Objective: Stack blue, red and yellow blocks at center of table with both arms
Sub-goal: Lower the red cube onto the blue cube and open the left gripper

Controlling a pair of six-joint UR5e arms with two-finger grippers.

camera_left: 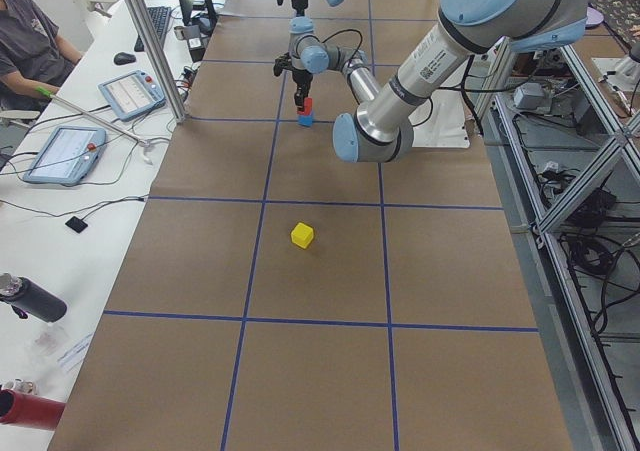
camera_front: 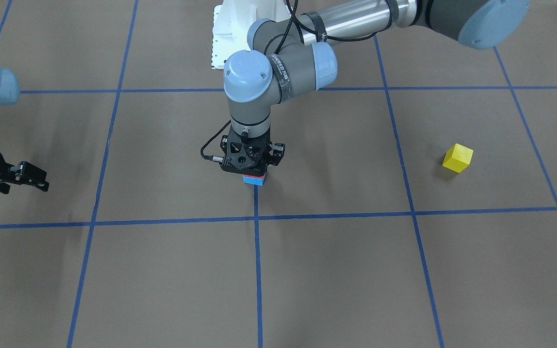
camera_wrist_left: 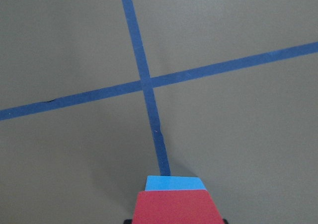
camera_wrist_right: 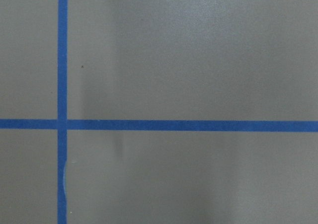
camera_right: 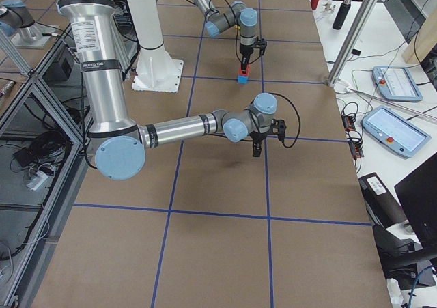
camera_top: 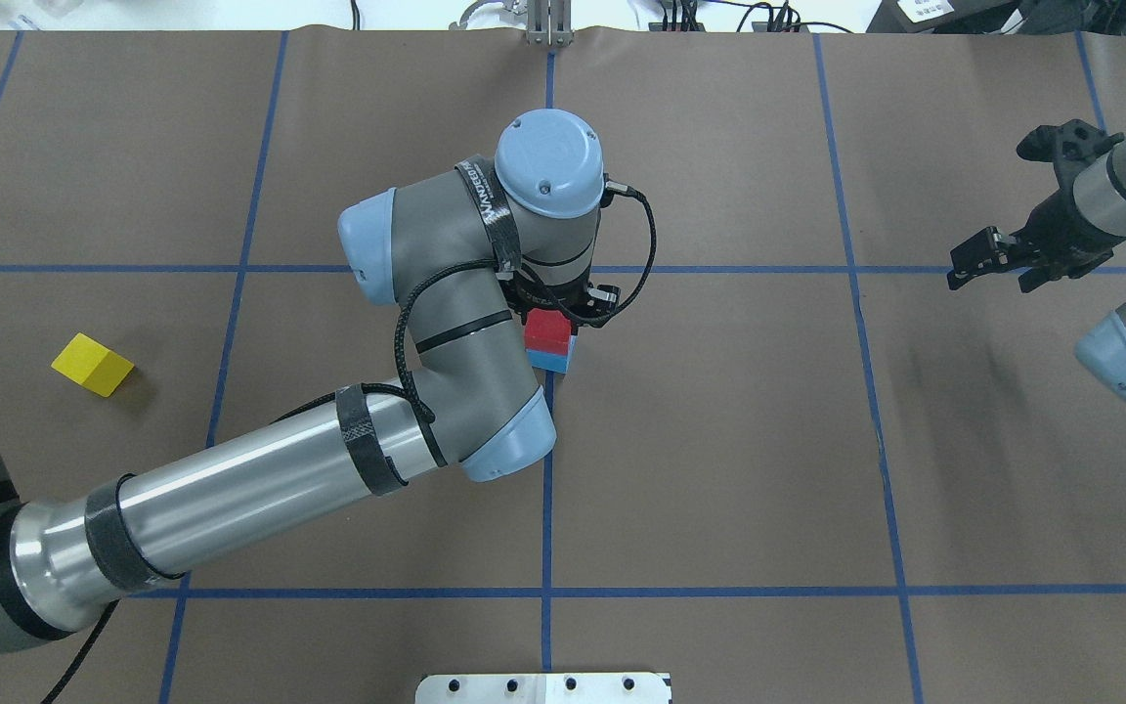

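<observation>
The red block [camera_top: 548,330] sits on top of the blue block [camera_top: 553,360] at the table's centre, by the crossing of the tape lines. My left gripper [camera_top: 563,311] stands straight above the stack, its jaws on either side of the red block [camera_wrist_left: 178,207], shut on it. The blue block [camera_wrist_left: 175,183] shows just beyond it in the left wrist view. The yellow block [camera_top: 92,365] lies alone on the table's left side, also seen in the front view [camera_front: 457,158]. My right gripper [camera_top: 991,277] is open and empty, off to the right.
Brown paper with blue tape lines [camera_top: 547,489] covers the table. The left arm's elbow and forearm [camera_top: 260,479] reach across the left half. A white base plate [camera_front: 223,38] sits at the robot's side. Operators' tablets [camera_left: 65,151] lie on a side bench.
</observation>
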